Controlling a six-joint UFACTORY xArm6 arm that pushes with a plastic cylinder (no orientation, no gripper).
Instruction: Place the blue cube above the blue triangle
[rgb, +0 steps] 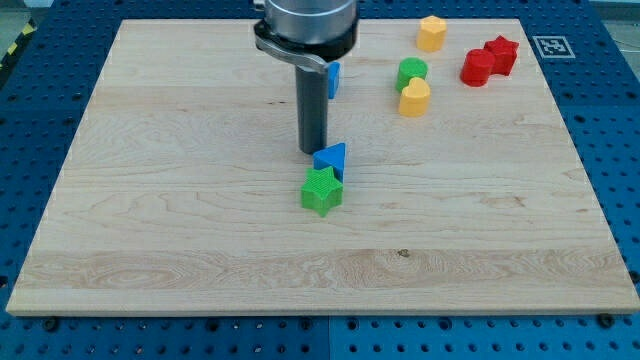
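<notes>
Near table (150, 230) centre, tip (313, 150) (no gripper on this rod to spread or pinch) just upper-left of blue triangle (331, 158); better circle behind half-hidden blue cube (333, 78) up top, nudge gently downward, stop short above triangle, avoid green star (321, 191)

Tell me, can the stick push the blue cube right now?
Probably not yet. My tip sits beside the blue triangle, while the blue cube peeks out behind the rod, farther toward the view's top. Nothing blocks the way.
</notes>
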